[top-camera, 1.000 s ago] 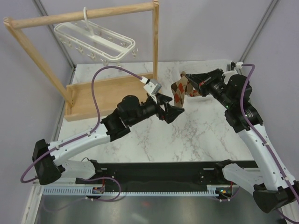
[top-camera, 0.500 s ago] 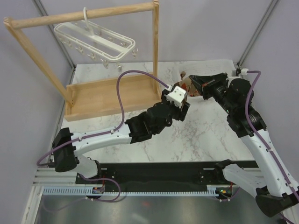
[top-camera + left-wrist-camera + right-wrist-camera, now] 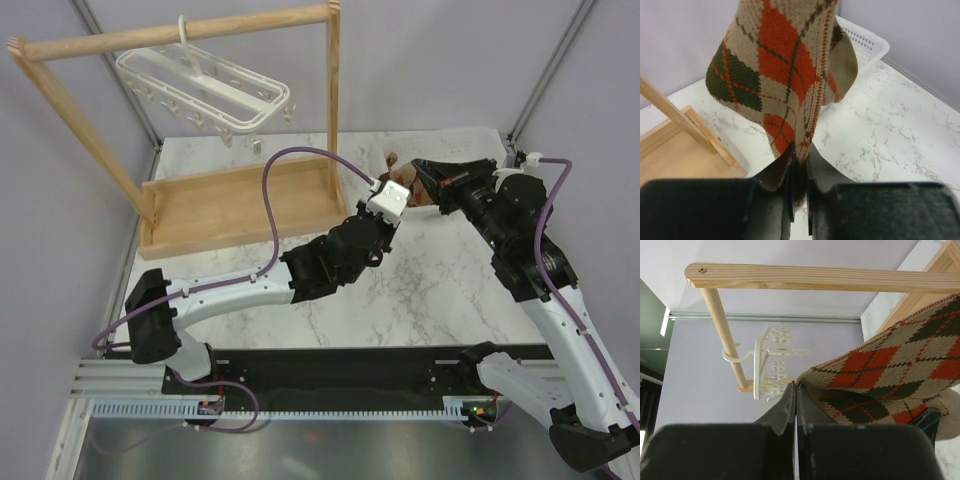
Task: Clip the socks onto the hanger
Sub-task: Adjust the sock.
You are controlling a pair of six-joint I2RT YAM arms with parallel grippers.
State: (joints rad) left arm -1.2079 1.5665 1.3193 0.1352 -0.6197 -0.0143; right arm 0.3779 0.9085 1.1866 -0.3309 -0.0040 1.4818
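Two pincers (image 3: 797, 161) (image 3: 795, 390) — one pair of socks (image 3: 785, 65)

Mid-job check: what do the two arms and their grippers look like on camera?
Both match: the left arm and right arm have white links between black joint housings, each trailed by a purple cable. The left gripper and right gripper have matte black, tapered fingers. A white camera box sits on the left wrist.
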